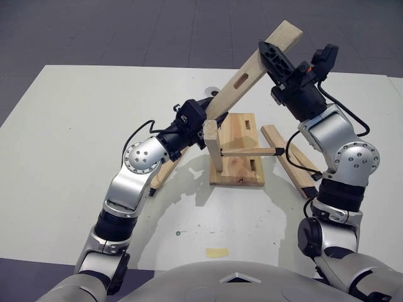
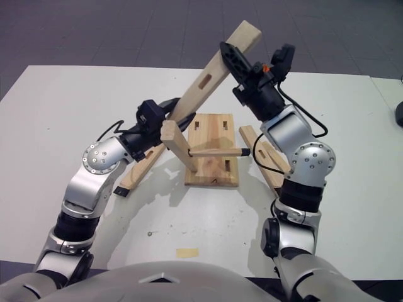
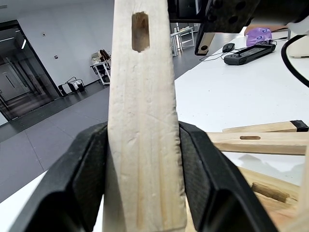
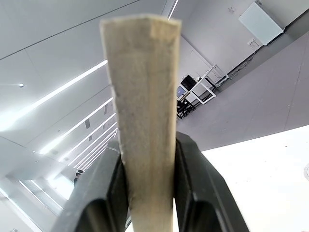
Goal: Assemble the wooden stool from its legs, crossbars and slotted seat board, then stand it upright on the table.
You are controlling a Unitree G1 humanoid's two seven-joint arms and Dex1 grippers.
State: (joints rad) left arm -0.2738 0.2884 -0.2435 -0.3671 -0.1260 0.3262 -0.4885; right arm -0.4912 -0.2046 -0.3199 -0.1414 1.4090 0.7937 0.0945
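Above the middle of the white desk, a long wooden leg hangs tilted in the air, held at both ends. The left claw is clenched on its lower end, just beside the seat board. In the left wrist view, the black fingers press flat against both sides of the wood, with a mortise slot showing farther up the leg. The right claw grasps the same leg near its raised upper end, its pads tight on either face.

Under the tilted leg, the slotted seat board lies flat on the desk. A second leg stands upright at the board's left edge. A thin crossbar sticks out level from it toward the robot's right, above the board.

A third leg lies on the desk just to the right of the board, next to the right arm. A fourth leg lies to the left, partly under the left forearm. A small yellow scrap of tape sits near the desk's front edge.
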